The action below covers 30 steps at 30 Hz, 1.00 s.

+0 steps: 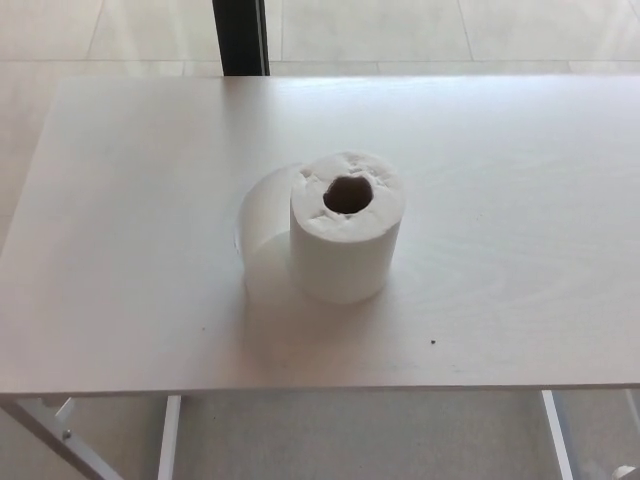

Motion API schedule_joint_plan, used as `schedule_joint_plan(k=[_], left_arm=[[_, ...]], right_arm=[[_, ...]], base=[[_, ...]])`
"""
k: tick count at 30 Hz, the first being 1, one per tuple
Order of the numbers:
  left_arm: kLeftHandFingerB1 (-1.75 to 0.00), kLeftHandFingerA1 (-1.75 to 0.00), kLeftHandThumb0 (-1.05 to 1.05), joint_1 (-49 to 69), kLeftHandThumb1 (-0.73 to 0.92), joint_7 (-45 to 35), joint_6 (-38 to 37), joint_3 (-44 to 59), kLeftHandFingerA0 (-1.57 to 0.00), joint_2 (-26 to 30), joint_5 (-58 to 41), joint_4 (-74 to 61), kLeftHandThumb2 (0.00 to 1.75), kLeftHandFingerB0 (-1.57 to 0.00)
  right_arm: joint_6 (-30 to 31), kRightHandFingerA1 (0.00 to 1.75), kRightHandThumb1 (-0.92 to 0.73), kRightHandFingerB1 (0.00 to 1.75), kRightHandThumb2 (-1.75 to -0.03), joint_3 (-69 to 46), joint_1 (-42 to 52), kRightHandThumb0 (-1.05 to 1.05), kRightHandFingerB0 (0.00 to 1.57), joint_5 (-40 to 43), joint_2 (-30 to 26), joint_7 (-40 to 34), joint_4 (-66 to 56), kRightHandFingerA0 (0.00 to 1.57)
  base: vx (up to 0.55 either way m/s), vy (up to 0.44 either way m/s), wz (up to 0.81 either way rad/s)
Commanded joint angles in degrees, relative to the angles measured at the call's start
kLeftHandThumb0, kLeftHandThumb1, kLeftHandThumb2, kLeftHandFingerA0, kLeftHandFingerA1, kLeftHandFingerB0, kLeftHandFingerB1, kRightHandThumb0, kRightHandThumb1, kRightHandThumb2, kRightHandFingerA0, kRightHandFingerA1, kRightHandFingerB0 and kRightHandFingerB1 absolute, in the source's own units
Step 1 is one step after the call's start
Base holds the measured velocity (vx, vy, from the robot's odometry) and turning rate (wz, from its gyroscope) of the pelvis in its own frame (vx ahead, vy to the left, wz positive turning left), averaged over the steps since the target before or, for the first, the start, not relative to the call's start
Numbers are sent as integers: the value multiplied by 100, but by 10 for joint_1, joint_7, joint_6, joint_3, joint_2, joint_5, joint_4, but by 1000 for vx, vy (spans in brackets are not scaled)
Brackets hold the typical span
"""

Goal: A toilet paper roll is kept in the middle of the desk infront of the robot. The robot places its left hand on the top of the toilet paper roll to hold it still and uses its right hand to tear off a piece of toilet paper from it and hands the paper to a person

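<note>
Head view, looking down on a pale, wood-grained surface (480, 200) that fills most of the frame; a white toilet paper roll (346, 245) stands upright on its end near the middle of the surface, its dark cardboard core (348, 194) opening straight up toward the camera; the top face of the roll is slightly crumpled around the core; a loose tail of paper (262, 215) curves away from the roll on its left side, standing on edge and arcing round toward the roll's far side, touching the surface along its lower edge; a soft shadow lies on the surface just in front of and to the left of the roll; a small dark speck (433, 342) marks the surface near its front edge, to the right of the roll and well apart from it; a dark vertical post (240, 36) rises behind the far edge of the surface, against a light tiled floor (450, 30); white frame legs (167, 435) show below the front edge; neither the left hand nor the right hand is in view, so their state cannot be told; nothing touches the roll.
</note>
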Motion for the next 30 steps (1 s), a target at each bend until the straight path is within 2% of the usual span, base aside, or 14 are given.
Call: schedule_joint_plan(k=[1, 5, 8, 9, 10, 11, 13, 15, 16, 22, 30], left_arm=[[-66, -81, -57, 87, 71, -155, -12, -119, -66, 65, 30, 159, 61, -56], [-64, -79, -52, 81, 69, -155, -29, -139, -70, 78, 27, 198, 60, -60], [-62, -77, -51, 73, 69, -157, -44, -156, -71, 91, 25, 233, 60, -60], [-63, -77, -49, 76, 67, -166, -35, -164, -67, 95, 20, 232, 60, -58], [-65, -79, -50, 76, 67, -166, -37, -168, -68, 97, 17, 231, 60, -57], [-65, -79, -50, 77, 67, -164, -39, -170, -70, 99, 15, 236, 60, -58], [-65, -79, -51, 85, 68, -165, -52, -178, -70, 109, 13, 247, 59, -60], [-65, -80, -52, 91, 67, -168, -54, -184, -68, 112, 6, 243, 59, -62], [-64, -80, -52, 93, 68, -170, -56, -189, -67, 114, 7, 243, 60, -61], [-63, -78, -51, 93, 70, -178, -71, -216, -63, 127, 1, 253, 60, -58], [-65, -79, -51, 78, 67, -168, -81, -221, -66, 137, -23, 294, 60, -61]], right_arm=[[-4, 67, -70, 43, -60, -8, 11, -46, 32, 98, -30, 213, 307, 38], [-36, 68, -68, 39, -59, 34, 15, -46, 31, 74, -36, 232, 305, 34], [-45, 72, -67, 41, -60, 46, 8, -48, 31, 72, -44, 231, 315, 36], [-44, 66, -69, 42, -60, 51, 3, -46, 34, 79, -49, 253, 305, 37], [-45, 68, -68, 42, -60, 52, 3, -45, 35, 83, -49, 261, 305, 39], [-50, 70, -55, 53, -88, 64, 1, -50, 29, 74, -54, 263, 313, 43], [-62, 70, -57, 54, -90, 99, 5, -50, 32, 46, -63, 276, 335, 47], [-66, 70, -58, 56, -89, 127, 2, -51, 41, 25, -76, 285, 366, 54], [-71, 65, -71, 45, -61, 136, 7, -48, 48, 21, -80, 289, 369, 59], [-83, 62, -72, 44, -61, 176, -6, -48, 48, 25, -95, 301, 384, 60], [-87, 67, -71, 46, -62, 197, -11, -47, 47, 50, -106, 320, 401, 60]], base=[[0, 0, 0], [0, 0, 0], [0, 0, 0], [0, 0, 0], [0, 0, 0], [0, 0, 0], [0, 0, 0], [0, 0, 0], [0, 0, 0], [0, 0, 0], [0, 0, 0]])
